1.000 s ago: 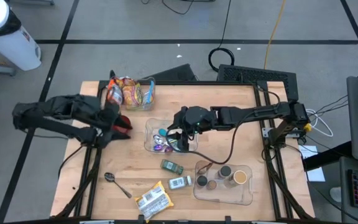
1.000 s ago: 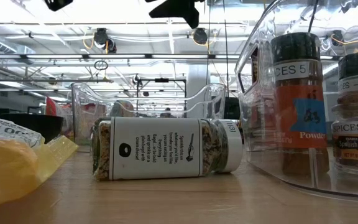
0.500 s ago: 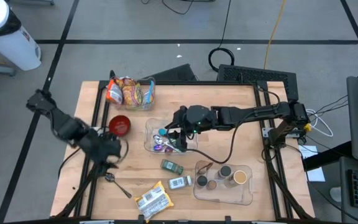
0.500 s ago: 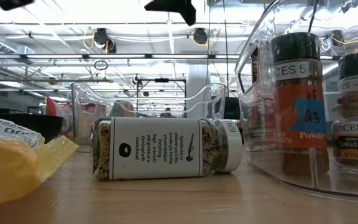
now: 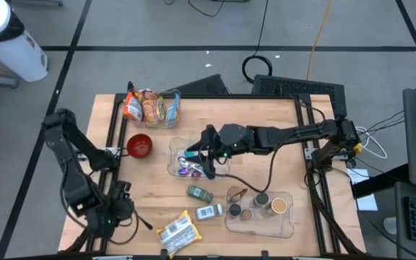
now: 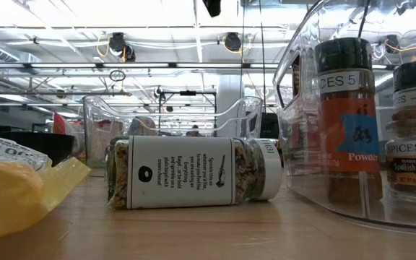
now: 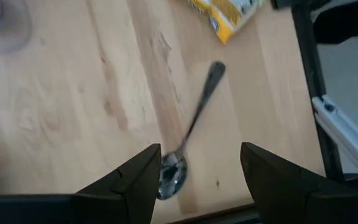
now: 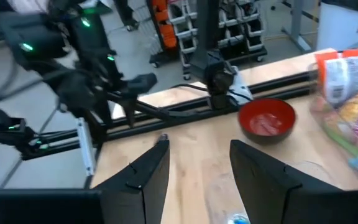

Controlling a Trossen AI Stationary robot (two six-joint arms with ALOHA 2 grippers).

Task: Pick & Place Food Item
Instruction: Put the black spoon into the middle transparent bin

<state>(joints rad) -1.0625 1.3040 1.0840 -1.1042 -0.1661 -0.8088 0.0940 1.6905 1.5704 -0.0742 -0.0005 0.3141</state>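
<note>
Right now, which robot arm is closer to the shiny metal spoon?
Left. The left gripper hangs right above the shiny metal spoon at the table's front left corner. The right gripper is farther off, over the clear plastic bin mid-table.

I'm seeing the left arm folding back along the table's (image 5: 280, 137) left edge, its left gripper (image 5: 118, 206) hanging over the near-left corner with fingers (image 7: 135, 180) standing apart and empty. The right arm is reaching in from the table's right edge, right gripper (image 5: 206, 155) hovering mid-table, fingers (image 8: 151, 168) parted.
</note>
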